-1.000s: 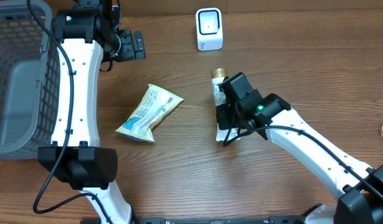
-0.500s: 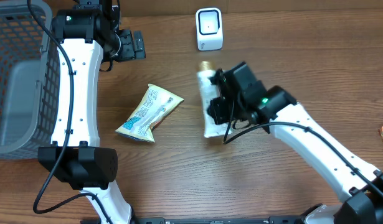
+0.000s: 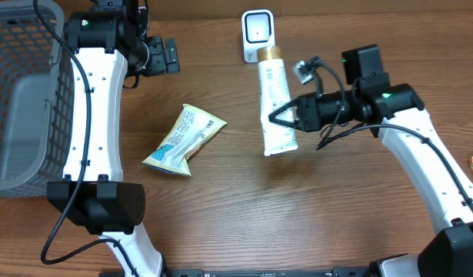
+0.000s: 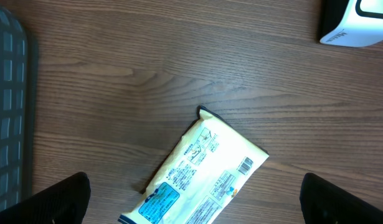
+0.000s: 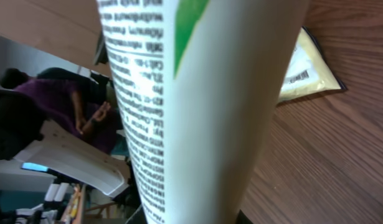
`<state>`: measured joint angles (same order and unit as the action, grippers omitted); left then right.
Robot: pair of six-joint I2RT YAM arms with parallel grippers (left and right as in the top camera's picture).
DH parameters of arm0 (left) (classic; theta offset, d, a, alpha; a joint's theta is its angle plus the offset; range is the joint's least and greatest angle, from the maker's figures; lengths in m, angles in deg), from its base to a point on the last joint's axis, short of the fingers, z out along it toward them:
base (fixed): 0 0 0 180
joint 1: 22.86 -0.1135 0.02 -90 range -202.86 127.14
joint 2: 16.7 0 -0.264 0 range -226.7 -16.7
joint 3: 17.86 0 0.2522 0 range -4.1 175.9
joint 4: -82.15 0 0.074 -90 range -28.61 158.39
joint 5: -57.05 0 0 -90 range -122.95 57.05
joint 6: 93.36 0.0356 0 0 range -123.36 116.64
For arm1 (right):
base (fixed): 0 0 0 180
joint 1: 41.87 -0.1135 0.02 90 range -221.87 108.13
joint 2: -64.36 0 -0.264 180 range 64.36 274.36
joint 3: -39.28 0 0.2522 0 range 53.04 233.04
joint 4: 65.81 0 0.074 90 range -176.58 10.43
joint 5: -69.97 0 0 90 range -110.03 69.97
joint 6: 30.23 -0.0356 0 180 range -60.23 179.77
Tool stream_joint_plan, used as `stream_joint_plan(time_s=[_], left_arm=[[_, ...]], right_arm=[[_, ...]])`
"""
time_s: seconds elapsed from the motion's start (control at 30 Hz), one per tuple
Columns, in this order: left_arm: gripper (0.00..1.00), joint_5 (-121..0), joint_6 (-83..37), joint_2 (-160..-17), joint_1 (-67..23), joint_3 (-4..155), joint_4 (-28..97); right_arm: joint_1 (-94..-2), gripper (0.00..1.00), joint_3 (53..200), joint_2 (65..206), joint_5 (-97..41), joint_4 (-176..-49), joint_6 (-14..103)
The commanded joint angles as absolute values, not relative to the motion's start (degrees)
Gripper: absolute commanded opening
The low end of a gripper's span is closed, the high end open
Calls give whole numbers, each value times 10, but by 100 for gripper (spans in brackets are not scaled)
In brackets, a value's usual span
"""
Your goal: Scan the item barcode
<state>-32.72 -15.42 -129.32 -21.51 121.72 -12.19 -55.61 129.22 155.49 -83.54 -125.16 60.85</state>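
Overhead, the right end effector [image 3: 282,118] clamps the tube [image 3: 273,88] beside the scanner [image 3: 258,35].

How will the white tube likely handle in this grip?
The tube, held toward its flat end by the right gripper, is probably soft-walled and may dent. Its smooth skin could slip, and its long free length might swing.

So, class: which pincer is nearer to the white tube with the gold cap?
Right. The right pincer is shut on the tube, whose cap end is by the scanner. The left pincer hangs open far across the table, toward the basket.
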Motion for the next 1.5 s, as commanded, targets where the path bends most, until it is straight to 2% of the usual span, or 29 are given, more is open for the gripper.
stream_joint_plan(time_s=[0.0,0.7,0.97,1.1,1.2,1.33,1.47], left_arm=[[100,-324,-162,-1288,-221,1215,-121],[100,-324,-162,-1288,-221,1215,-121],[100,-324,-162,-1288,-221,1215,-121],[100,-324,-162,-1288,-221,1215,-121],[100,-324,-162,-1288,-221,1215,-121],[100,-324,-162,-1288,-221,1215,-121],[100,-324,-162,-1288,-221,1215,-121]], right_arm=[[-553,4,1311,1531,-917,-1257,630],[-555,4,1311,1531,-877,-1267,630],[-603,4,1311,1531,-547,-1245,632],[-626,4,1311,1534,-338,-1182,583],[-638,4,1311,1549,-193,-1113,588],[-641,4,1311,1583,-119,-988,664],[-640,4,1311,1636,-110,-860,755]])
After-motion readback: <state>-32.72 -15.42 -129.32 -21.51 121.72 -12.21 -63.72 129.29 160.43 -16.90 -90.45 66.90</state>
